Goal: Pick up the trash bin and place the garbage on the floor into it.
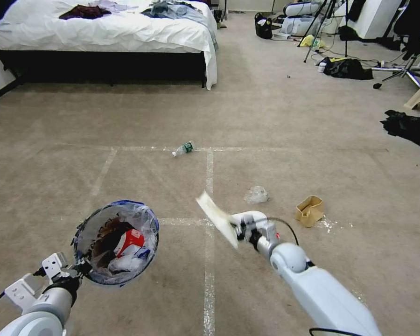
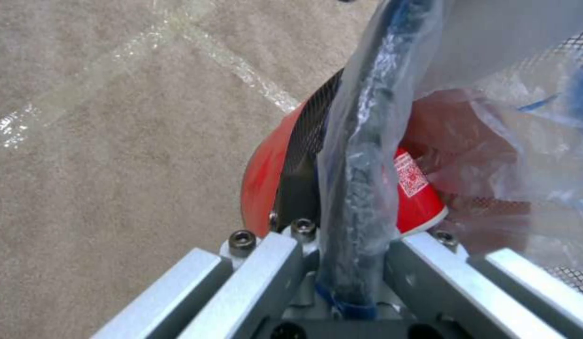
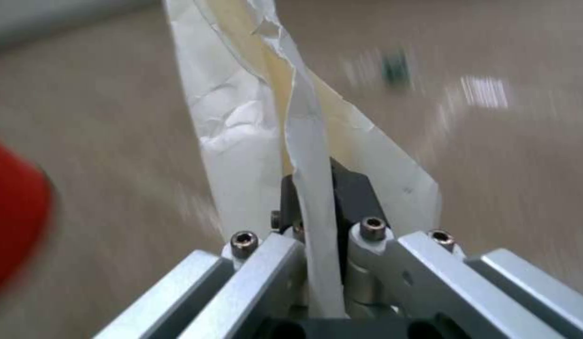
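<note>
A: Head view: the trash bin [image 1: 115, 242] is held up off the floor [image 1: 266, 121] at the lower left, its rim pinched by the left gripper [image 1: 81, 267]. Red and white litter is seen inside the clear bag that lines it.

B: And in the left wrist view?

A: The left gripper [image 2: 347, 245] is clamped on the bin's black rim and bag edge, with the red base of the trash bin [image 2: 263, 179] seen above the carpet.

B: What is carried by the other arm?

A: A sheet of white paper [image 1: 215, 218] is gripped by the right gripper [image 1: 235, 229], held above the floor just to the right of the bin. In the right wrist view the paper [image 3: 241, 122] is squeezed between the closed fingers of the right gripper [image 3: 319, 245].

B: What is left lying on the carpet?

A: 3 pieces are seen: a bottle [image 1: 183, 149] beside a tape line farther out, a crumpled clear wrapper [image 1: 256, 194] near the right arm, and a cardboard piece [image 1: 309, 211] just to its right. A bed [image 1: 107, 28] is seen at the far left.
</note>
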{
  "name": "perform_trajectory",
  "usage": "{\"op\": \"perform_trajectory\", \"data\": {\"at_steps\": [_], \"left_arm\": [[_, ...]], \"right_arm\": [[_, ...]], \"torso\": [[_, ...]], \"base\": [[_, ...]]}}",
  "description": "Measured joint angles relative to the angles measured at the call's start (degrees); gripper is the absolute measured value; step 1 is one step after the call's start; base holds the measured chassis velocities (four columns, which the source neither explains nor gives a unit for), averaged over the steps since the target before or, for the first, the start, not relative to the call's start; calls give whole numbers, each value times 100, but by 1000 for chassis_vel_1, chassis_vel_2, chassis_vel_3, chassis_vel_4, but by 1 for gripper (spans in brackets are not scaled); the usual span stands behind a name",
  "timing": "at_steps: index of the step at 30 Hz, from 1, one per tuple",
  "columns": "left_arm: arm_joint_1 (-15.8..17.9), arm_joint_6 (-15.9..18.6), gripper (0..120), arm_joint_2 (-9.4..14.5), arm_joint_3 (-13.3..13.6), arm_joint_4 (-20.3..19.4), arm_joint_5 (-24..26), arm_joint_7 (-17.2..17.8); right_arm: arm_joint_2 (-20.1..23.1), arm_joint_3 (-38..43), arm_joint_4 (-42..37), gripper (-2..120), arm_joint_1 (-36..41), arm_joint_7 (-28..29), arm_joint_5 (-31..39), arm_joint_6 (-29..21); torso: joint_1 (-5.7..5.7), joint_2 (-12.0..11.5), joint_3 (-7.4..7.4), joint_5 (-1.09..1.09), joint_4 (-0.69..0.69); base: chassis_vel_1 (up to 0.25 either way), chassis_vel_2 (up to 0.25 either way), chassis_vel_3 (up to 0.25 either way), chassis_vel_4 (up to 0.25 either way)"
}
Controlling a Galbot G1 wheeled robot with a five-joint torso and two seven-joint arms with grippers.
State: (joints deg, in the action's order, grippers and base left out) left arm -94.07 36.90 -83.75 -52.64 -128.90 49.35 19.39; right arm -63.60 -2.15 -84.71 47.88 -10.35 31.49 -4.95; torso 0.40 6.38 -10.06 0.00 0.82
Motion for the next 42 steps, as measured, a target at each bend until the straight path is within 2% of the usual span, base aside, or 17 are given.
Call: {"op": "perform_trajectory", "data": {"at_steps": [5, 6, 8, 10, 16, 20, 30, 42], "left_arm": [[-28, 35, 0, -5, 31, -52, 0, 5], [-42, 59, 0, -7, 51, -93, 1, 11], [-46, 69, 0, -7, 58, -110, 3, 13], [-48, 83, 0, -6, 67, -129, 4, 21], [-47, 85, 0, -6, 68, -139, 4, 23], [-13, 90, 0, -6, 53, -140, 10, 29], [41, 97, 0, -2, 36, -107, 37, 36], [54, 97, 0, 13, 1, -89, 98, 37]], "right_arm": [[51, -230, -412, 0, -300, -120, 294, 439], [60, -470, -718, 0, -562, -228, 558, 749], [44, -601, -874, 0, -712, -286, 724, 875], [-42, -947, -1183, 0, -1095, -453, 1182, 1140], [-159, -1527, -1449, 0, -1580, -735, 1799, 1427], [-275, -2233, -1539, 0, -1932, -1063, 2227, 1569], [-537, -3109, -808, 0, -1952, -1336, 2051, 1835], [-689, -3320, -341, 0, -1840, -1339, 1698, 1979]], "torso": [[0, 0, 0, 0, -1], [0, 0, 0, 0, 0], [0, 0, 0, -1, -1], [0, 0, 0, -1, -1], [0, 0, 0, -2, -1], [0, 1, 0, -1, -1], [0, 0, 0, -1, 0], [0, 0, 0, 0, 0]], "base": [[0, 0, 0, 0], [0, 0, 0, 0], [0, 0, 0, 0], [0, 0, 0, 0], [0, 0, 0, 0], [0, 0, 0, 0], [0, 0, 0, 0], [0, 0, 0, 0]]}}
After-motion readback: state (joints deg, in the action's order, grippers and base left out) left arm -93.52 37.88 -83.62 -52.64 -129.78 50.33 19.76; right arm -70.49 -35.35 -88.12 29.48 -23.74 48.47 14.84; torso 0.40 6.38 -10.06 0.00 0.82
